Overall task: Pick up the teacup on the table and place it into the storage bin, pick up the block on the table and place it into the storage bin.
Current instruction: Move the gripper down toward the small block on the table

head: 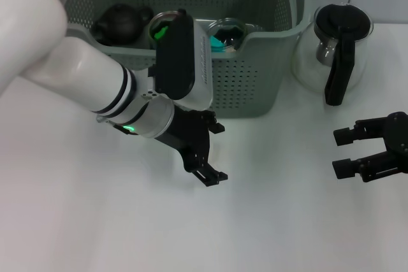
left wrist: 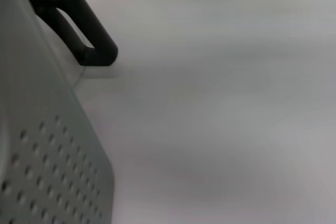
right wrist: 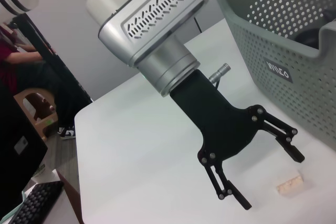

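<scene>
Left gripper (head: 209,151) hung spread and empty over the table (head: 95,221), at about 6 o'clock from the storage bin (head: 255,81).

The wooden block (right wrist: 290,184) lay on the table just beyond its fingertips (seen only from the right wrist; the arm hid it from the head camera). The bin already held a dark teapot (head: 120,22) and round cup-like pieces, so the teacup step looked done and the block pickup in hand. Next the fingers needed to drop astride the block and close. The right gripper (head: 357,151) rested apart-fingered at 3 o'clock, below the glass pot (head: 335,46).
</scene>
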Robot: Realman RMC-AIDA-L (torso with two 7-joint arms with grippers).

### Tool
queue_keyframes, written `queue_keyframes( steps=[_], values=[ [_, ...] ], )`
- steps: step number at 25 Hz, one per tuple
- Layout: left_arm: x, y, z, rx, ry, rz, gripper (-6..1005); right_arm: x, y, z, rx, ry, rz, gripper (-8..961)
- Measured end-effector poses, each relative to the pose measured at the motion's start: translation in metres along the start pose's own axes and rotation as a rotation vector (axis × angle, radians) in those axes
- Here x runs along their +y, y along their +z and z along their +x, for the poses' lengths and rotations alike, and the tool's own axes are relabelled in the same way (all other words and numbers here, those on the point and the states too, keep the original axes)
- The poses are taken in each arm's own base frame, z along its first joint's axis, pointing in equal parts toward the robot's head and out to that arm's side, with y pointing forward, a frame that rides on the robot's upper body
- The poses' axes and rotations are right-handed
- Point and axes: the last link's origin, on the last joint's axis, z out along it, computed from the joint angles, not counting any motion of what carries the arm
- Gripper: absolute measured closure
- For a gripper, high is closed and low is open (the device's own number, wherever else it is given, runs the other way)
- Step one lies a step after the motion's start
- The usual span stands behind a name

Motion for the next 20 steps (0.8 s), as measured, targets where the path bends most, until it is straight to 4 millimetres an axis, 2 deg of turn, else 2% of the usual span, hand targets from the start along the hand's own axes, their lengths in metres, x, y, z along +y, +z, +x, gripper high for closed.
queue_keyframes(
  steps=[9, 14, 20],
  values=[
    [-0.005, 0.011, -0.001, -0.035, 0.011, -0.005, 35, 0.001, 0.002, 0.001, -0.003, 0.003, -0.008, 26],
    [-0.009, 0.014, -0.007, -0.058, 0.004, 0.007, 176, 0.001, 0.003, 0.002, -0.004, 0.004, -0.006, 26],
    [-0.01, 0.015, -0.011, -0.071, 0.0, 0.015, 209, 0.001, 0.003, 0.002, -0.005, -0.001, -0.004, 25]
  ],
)
